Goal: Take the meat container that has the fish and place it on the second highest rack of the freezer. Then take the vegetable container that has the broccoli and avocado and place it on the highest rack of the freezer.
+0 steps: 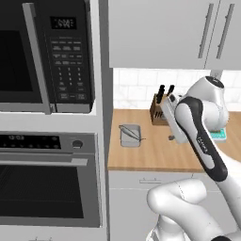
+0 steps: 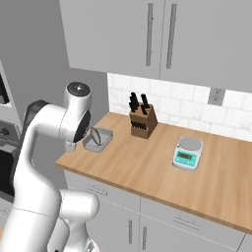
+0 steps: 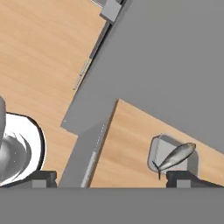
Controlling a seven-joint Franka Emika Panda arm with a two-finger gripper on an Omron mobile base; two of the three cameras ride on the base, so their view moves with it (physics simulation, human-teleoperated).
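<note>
Wooden worktop (image 2: pixel 162 167) is running below grey wall cabinets (image 2: pixel 162 34). I am seeing the meat container (image 1: pixel 130 136), holding the fish (image 3: pixel 175 156), sitting near the worktop's left end; a knife block (image 2: pixel 142 123) and scale (image 2: pixel 187 153) are standing farther right. My gripper (image 3: pixel 111 177) is hanging empty above, fingers well apart.
</note>
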